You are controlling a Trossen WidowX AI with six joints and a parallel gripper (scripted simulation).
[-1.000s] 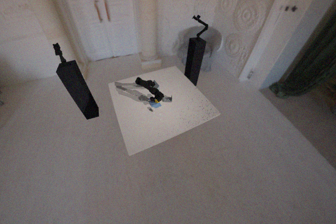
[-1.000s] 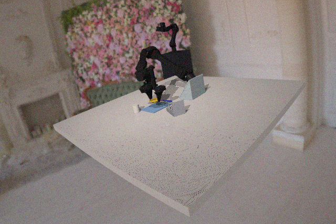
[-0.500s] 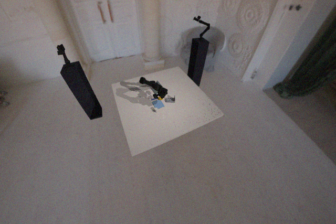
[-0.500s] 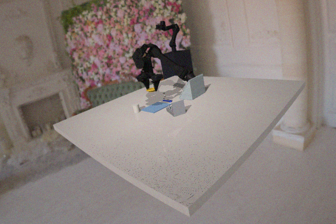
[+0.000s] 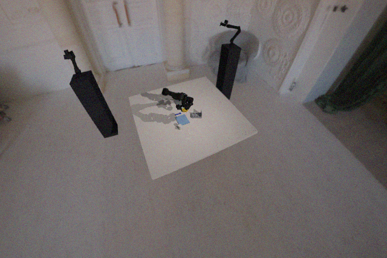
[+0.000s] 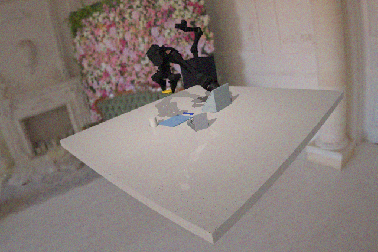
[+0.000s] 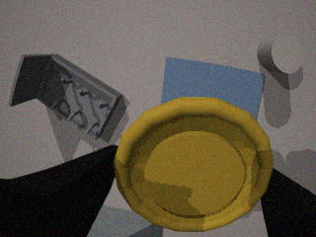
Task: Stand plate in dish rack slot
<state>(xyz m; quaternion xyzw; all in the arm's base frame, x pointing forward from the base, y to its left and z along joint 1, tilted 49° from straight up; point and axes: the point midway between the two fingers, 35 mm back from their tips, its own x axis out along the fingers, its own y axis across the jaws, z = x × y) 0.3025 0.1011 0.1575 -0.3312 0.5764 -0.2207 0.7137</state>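
My gripper (image 7: pixel 194 166) (image 6: pixel 166 90) (image 5: pixel 185 108) is shut on the yellow plate (image 7: pixel 194 172) (image 6: pixel 166 91) (image 5: pixel 184 110) and holds it flat, well above the table. The black fingers grip the plate's rim on both sides in the wrist view. The grey dish rack (image 7: pixel 73 99) (image 6: pixel 198 121) (image 5: pixel 196 113) stands on the table, at the upper left in the wrist view. A blue mat (image 7: pixel 211 82) (image 6: pixel 174 120) (image 5: pixel 182 119) lies flat on the table under the plate.
A small white cylinder (image 6: pixel 152 121) (image 7: pixel 279 59) stands beside the blue mat. A pale blue-grey wedge block (image 6: pixel 217 99) stands behind the rack. A small blue piece (image 6: pixel 188 113) lies near the mat. Two black pedestals with small black robot arms on top flank the table (image 6: pixel 213 166).
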